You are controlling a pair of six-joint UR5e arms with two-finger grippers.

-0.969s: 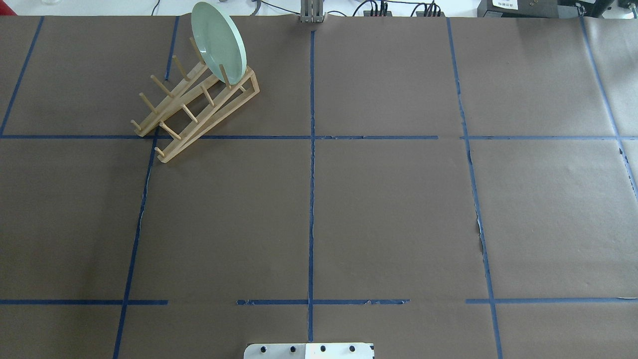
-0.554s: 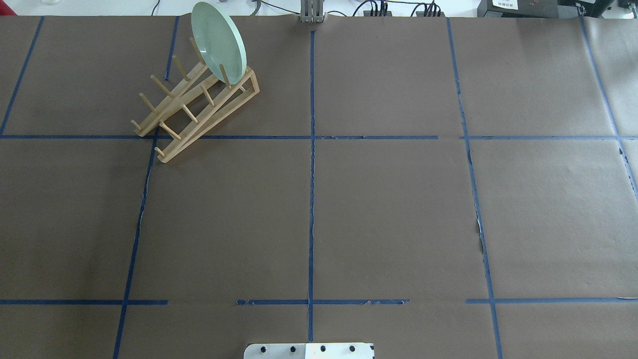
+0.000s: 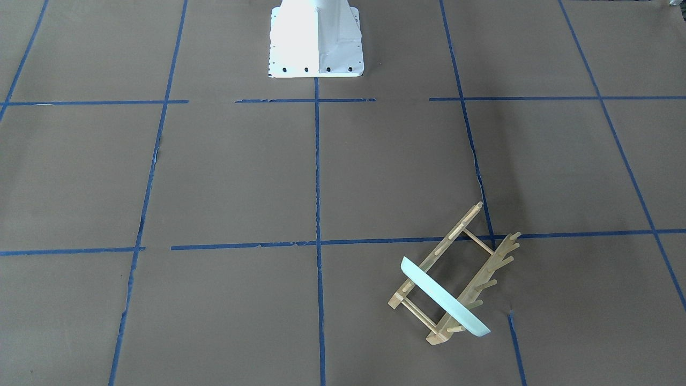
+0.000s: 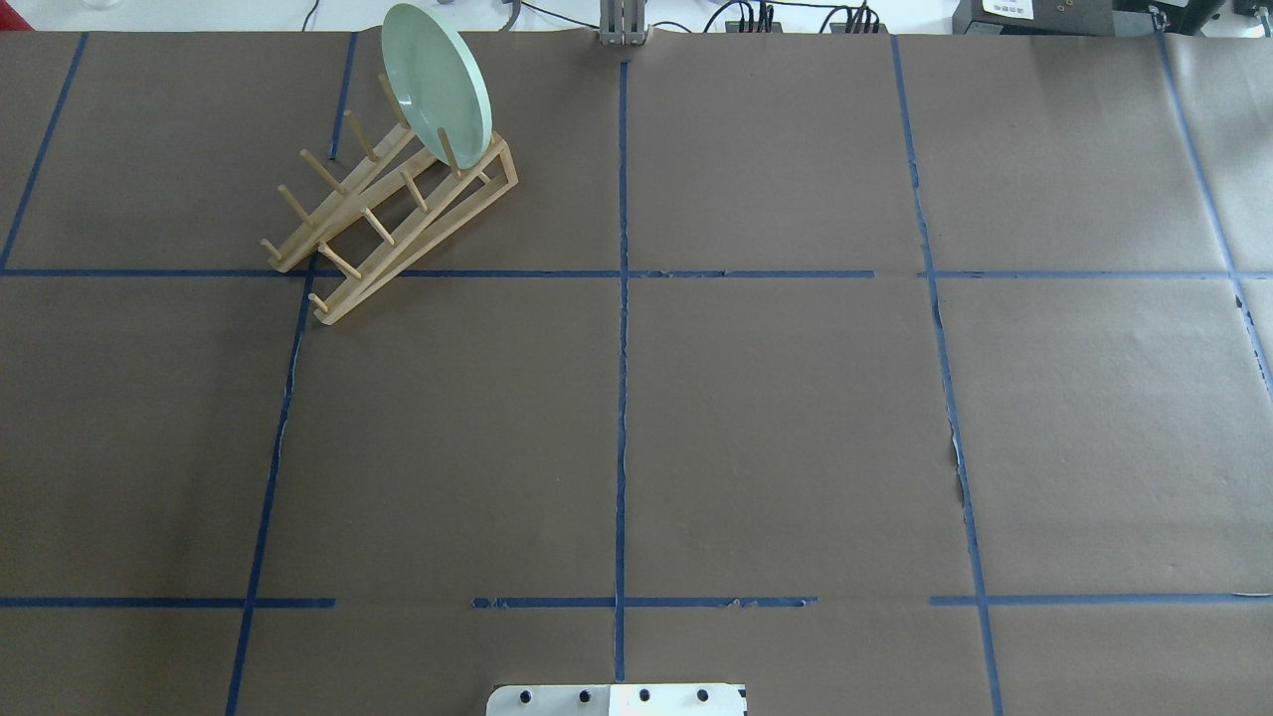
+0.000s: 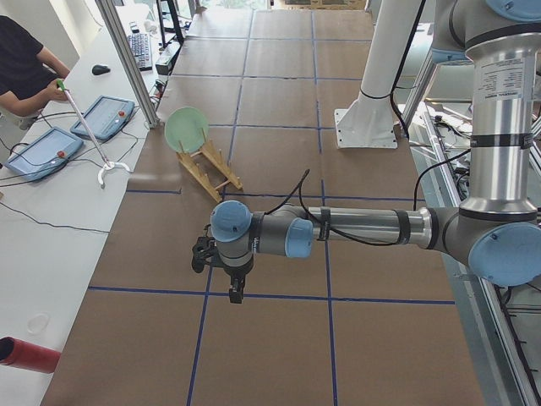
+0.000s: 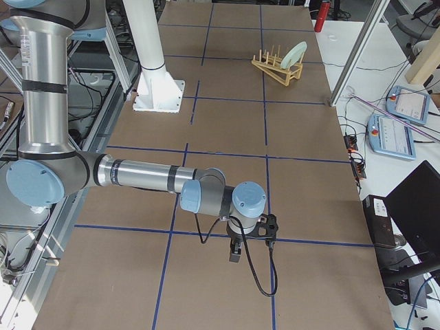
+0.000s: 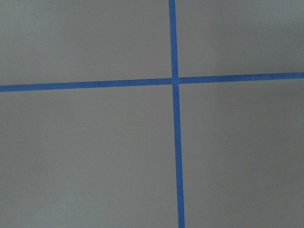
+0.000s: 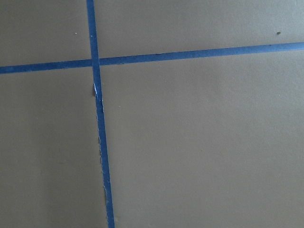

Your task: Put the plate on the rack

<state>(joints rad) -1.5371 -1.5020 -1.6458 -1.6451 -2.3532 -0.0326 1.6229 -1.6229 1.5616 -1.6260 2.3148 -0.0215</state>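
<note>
Brown-papered table (image 4: 776, 418): plate (image 4: 438, 85) stands in rack (image 4: 378, 264); only side views show arms (image 5: 363, 227).

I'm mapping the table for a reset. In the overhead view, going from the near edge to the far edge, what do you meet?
The robot's white mounting base → the rack → the plate, standing in the rack's far end.

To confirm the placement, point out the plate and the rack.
plate (image 4: 438, 85): overhead exterior view, middle of its face.
rack (image 3: 482, 280): exterior front-facing view, middle of one peg rail.
</note>
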